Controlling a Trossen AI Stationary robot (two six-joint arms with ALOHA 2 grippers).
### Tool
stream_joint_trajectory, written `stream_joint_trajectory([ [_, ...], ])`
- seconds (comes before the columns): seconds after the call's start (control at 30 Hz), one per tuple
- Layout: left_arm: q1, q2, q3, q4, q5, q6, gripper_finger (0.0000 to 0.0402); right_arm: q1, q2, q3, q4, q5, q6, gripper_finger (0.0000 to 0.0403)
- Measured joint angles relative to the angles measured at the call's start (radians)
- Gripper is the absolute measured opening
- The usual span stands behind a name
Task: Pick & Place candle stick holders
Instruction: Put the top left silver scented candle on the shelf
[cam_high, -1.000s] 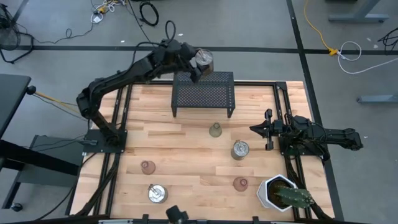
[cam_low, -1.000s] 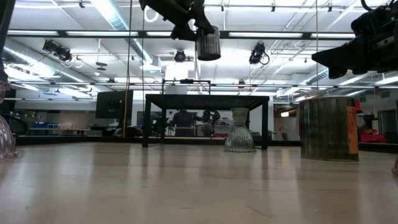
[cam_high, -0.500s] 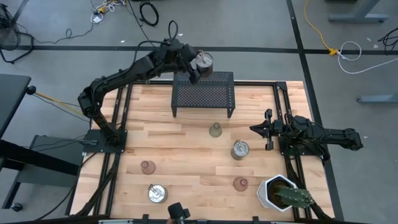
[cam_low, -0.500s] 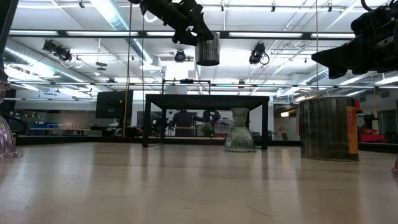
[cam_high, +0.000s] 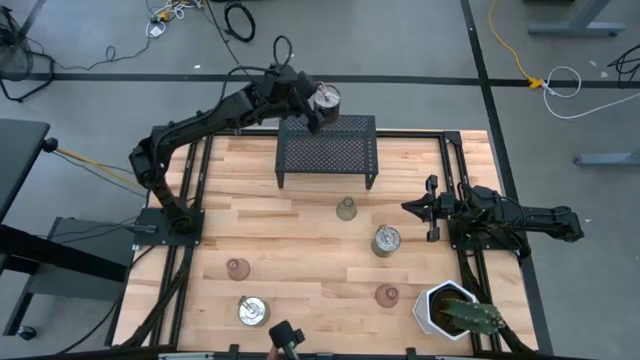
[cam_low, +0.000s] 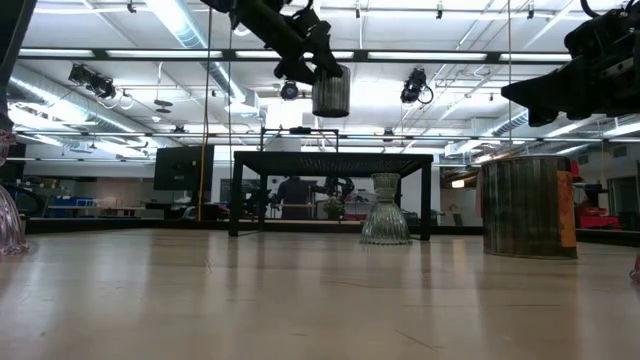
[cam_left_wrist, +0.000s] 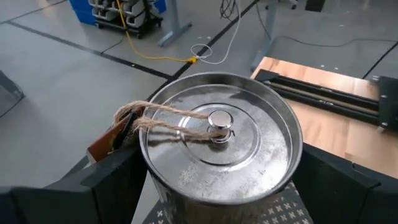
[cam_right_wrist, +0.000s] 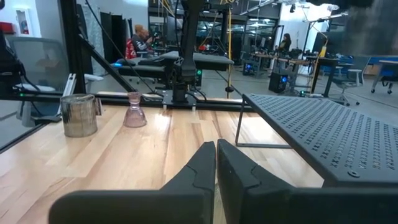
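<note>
the left gripper (cam_high: 318, 105) hangs in the air over the far edge of the black mesh rack (cam_high: 327, 149), its fingers spread wide around a silvery can-like holder (cam_left_wrist: 217, 146) clamped between them. inside the can's rim sit a small knob and a twine loop with a tag. the right gripper (cam_high: 418, 208), fingers pressed together, waits near another silvery holder (cam_high: 386, 240).

Two dark, jointed, cabled arms
</note>
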Motion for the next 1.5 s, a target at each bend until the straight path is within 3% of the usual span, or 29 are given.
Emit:
stream_joint_trajectory([
  [0.57, 0.012, 0.075, 0.0, 0.069, -0.039, -0.026, 0.036, 0.0, 0.0, 0.0, 0.001, 0.001, 0.0, 0.002],
  [0.97, 0.046, 0.075, 0.079, 0.065, -0.051, -0.025, 0.036, 0.0, 0.0, 0.0, 0.0, 0.001, 0.0, 0.002],
  [1.5, 0.061, 0.132, 0.081, 0.04, -0.054, -0.054, 0.036, 0.0, 0.0, 0.0, 0.0, 0.001, 0.0, 0.002],
])
